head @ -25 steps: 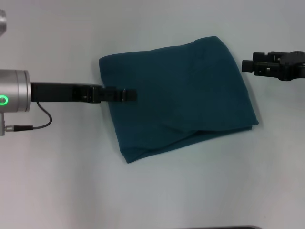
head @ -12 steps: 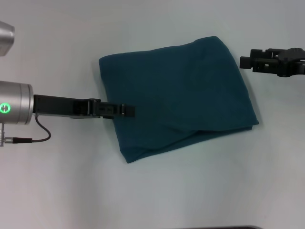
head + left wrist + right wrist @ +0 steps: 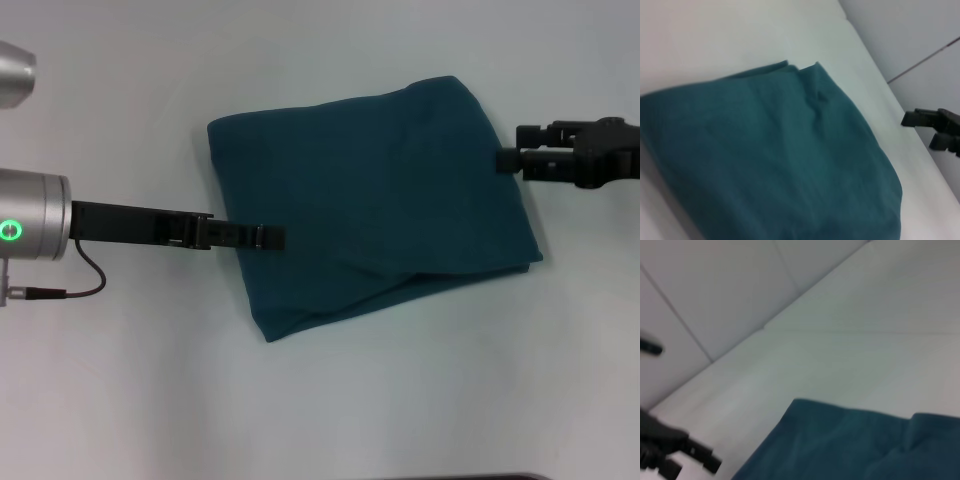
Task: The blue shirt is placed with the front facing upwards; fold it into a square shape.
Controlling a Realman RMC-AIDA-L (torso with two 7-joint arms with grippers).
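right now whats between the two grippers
Only the folded blue shirt: in the head view the left gripper reaches over its left edge and the right gripper sits at its right edge.

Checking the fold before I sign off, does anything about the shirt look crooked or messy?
The shirt is a rough square but sits rotated on the table. Along its near edge a layer bulges past the one above it, so that edge looks uneven.

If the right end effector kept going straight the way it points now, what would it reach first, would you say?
Most likely the folded dark teal-blue cotton shirt: the right end effector points at its right edge, almost there. Its height above the cloth is unclear.
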